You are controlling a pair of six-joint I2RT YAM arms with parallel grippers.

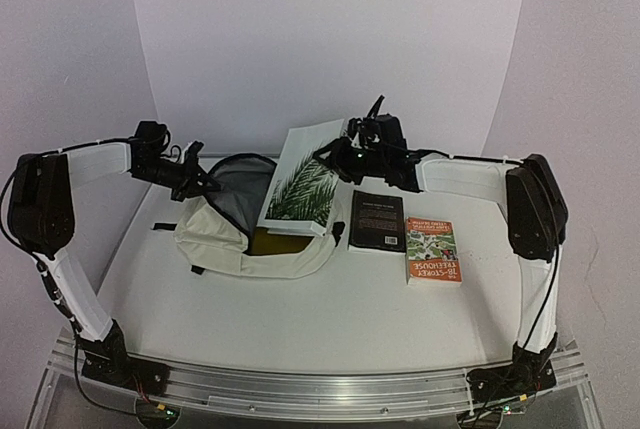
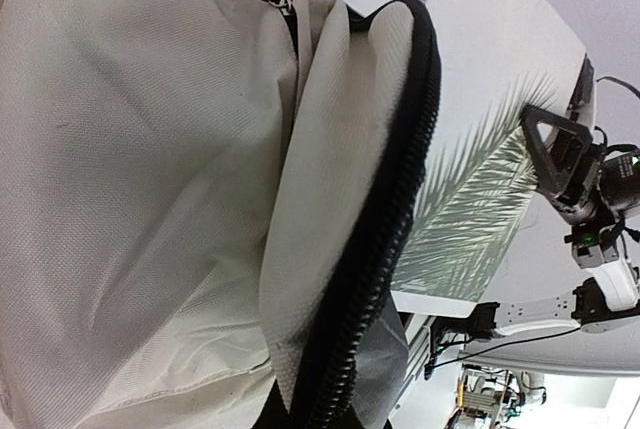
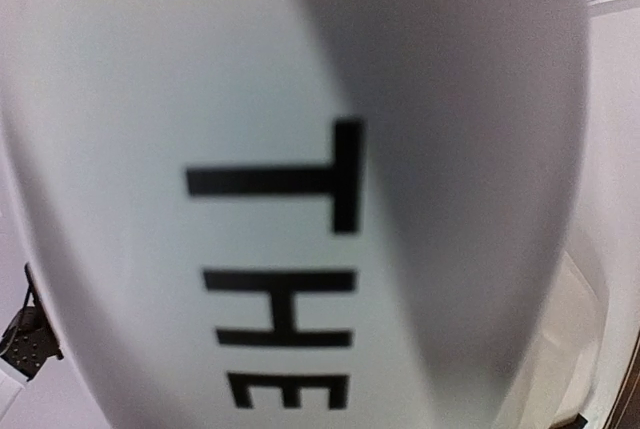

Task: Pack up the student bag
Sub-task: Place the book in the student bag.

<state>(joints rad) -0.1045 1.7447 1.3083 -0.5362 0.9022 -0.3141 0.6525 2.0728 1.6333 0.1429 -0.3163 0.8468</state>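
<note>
White table, plain white backdrop. Nearest you, on the right, an orange book lies flat. A black book lies flat just beyond and left of it. Both are outside the bag, with nothing touching them.

Bag lies left of centre on the table, mouth open, grey lining showing, something yellow already inside. Palm-leaf book stands tilted, lower edge down in the bag mouth, top leaning up and right. Right gripper is partly closed, clamped on that book's right edge. Left gripper sits at the bag's far-left rim, closed right down. It looks like it's pinching rim fabric to hold the mouth up, though the fingers aren't clearly visible.

Step, as I read it: feeding the palm-leaf book in, two books waiting. Next you need to slide it deeper along the lining with the rim kept lifted, and let go only once it's seated. Watch for a corner snagging the zipper.

Views:
- **Overhead:** the only one giving the layout and the waiting books.
- **Left wrist:** zipper trim close up against the palm cover, with the right gripper in shot.
- **Right wrist:** just blurred black lettering on a white cover, and a bit of the bag at lower right.
</note>
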